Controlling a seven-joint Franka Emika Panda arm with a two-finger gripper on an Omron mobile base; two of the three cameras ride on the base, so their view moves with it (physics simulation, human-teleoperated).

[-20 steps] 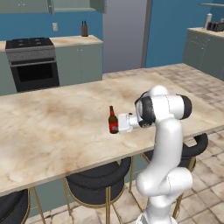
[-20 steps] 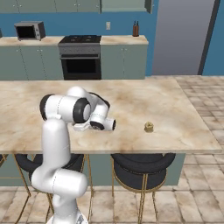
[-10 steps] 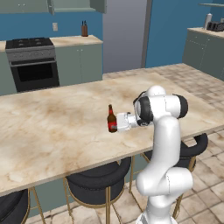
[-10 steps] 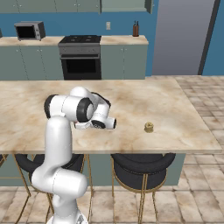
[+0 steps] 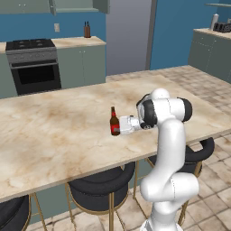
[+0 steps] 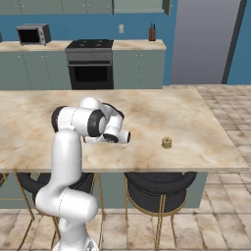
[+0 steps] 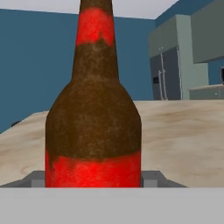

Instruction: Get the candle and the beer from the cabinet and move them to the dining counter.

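Note:
The beer (image 5: pixel 114 123), a dark brown bottle with a red label, stands upright on the dining counter (image 5: pixel 54 131) near its front edge. My gripper (image 5: pixel 118 128) reaches in from the right and is shut on its lower body. In the hand view the beer (image 7: pixel 94 122) sits close up between the two fingertips (image 7: pixel 37 178). The candle (image 6: pixel 166 142), a tiny tan cylinder, rests on the dining counter (image 6: pixel 196 117) to the right of my hand (image 6: pixel 122 137), well apart from it. The cabinet (image 5: pixel 76 4) hangs on the far wall.
Black round stools (image 5: pixel 97 189) on gold legs stand under the counter's near edge. A stove (image 5: pixel 34 63) and a brown item (image 5: pixel 87 30) sit along the back worktop, with a microwave (image 6: pixel 33 34) at the left and a tall grey refrigerator (image 5: pixel 128 31) beside them.
The arm has shifted slightly; the beer has stayed almost in the same spot on the counter, still between the fingers. The candle has not moved.

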